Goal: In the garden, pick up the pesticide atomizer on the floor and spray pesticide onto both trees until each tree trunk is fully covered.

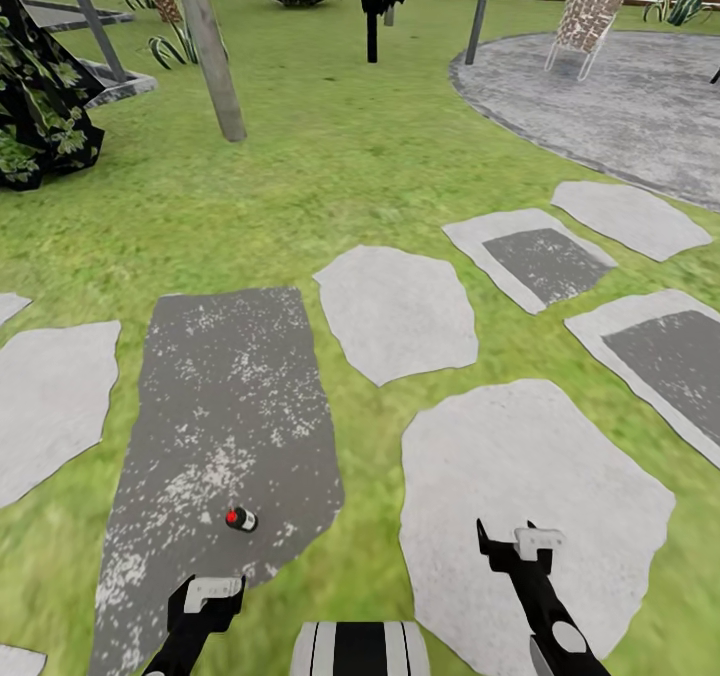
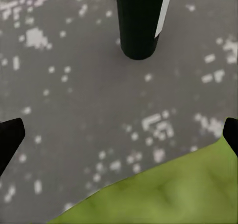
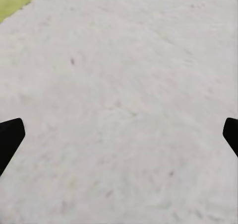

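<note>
The pesticide atomizer (image 1: 240,519), a small dark bottle with a red top, lies on a dark grey paving slab (image 1: 225,436) close in front of me. My left gripper (image 1: 205,586) hovers just short of it, open and empty; in the left wrist view its fingertips (image 2: 10,137) sit wide apart over the dark slab. Over a pale slab (image 1: 530,476) my right gripper (image 1: 515,541) is open too, its fingertips (image 3: 11,134) spread with nothing between them. One tree trunk (image 1: 207,46), grey-brown and leaning, rises from the lawn at the far left.
Pale stepping stones (image 1: 398,311) cross the grass. A round paved area (image 1: 610,106) with a woven chair (image 1: 588,14) lies far right. A dark thin tree (image 1: 372,16), a grey post (image 1: 478,21) and a dark leafy bush (image 1: 40,96) stand further off. A black striped cylinder (image 2: 140,20) shows in the left wrist view.
</note>
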Robot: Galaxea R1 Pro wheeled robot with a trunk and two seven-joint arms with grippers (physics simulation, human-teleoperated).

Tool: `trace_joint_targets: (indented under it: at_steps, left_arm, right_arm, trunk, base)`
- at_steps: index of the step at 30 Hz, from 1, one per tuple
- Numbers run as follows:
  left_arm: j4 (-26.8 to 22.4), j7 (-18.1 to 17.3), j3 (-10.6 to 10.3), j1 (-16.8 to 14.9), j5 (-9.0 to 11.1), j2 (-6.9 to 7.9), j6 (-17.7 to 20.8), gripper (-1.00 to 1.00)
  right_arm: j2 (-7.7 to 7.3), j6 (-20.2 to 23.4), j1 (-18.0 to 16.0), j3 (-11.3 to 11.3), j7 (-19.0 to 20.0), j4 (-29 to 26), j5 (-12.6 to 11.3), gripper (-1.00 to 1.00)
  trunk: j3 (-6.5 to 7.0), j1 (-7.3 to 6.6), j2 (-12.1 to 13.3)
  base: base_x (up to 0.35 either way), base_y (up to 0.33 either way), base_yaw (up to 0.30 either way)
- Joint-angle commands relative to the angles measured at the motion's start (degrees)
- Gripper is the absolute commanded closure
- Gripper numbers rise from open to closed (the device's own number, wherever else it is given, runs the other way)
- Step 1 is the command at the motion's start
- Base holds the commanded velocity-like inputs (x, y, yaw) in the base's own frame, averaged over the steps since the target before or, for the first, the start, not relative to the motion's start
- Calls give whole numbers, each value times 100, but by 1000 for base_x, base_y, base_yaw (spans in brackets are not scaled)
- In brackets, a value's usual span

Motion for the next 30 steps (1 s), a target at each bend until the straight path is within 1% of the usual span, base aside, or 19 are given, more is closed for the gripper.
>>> trace_joint_targets:
  at_steps: [1, 5, 10, 15, 20, 26, 30]
  left_arm:
    - [1, 0, 0, 2, 0, 1, -1, -100]
    - [0, 0, 0, 4, -2, -5, 1, -100]
    - [0, 0, 0, 0, 0, -6, 0, -100]
    - [-2, 0, 0, 0, 0, -5, 1, -100]
    - [-2, 0, 0, -2, -3, -6, 6, -100]
    - [-4, 0, 0, -2, 0, -6, -1, -100]
    - [-4, 0, 0, -2, 0, -6, -1, -100]
  right_arm:
    - [1, -5, -3, 1, 0, 6, 1, -100]
    - [1, -11, 0, 4, 2, 15, 0, -100]
    - [2, -6, 0, 4, 14, 9, -3, -100]
    - [2, -4, 0, 1, 17, 7, -6, -100]
    - [2, -4, 0, 4, 18, 7, -3, -100]
    - [2, -4, 0, 4, 18, 7, 0, -100]
    - [2, -8, 0, 4, 10, 7, -3, -100]
  trunk:
    - [0, 0, 0]
    - [0, 0, 0]
    - [0, 0, 0]
    - [0, 0, 0]
    - [0, 0, 0]
    - [0, 0, 0]
    - [0, 0, 0]
  base:
    - [42, 37, 0]
    - [44, 12, 0]
    - [223, 1, 0]
    - [58, 0, 0]
    - [187, 0, -7]
    - [38, 0, -159]
    - [3, 0, -53]
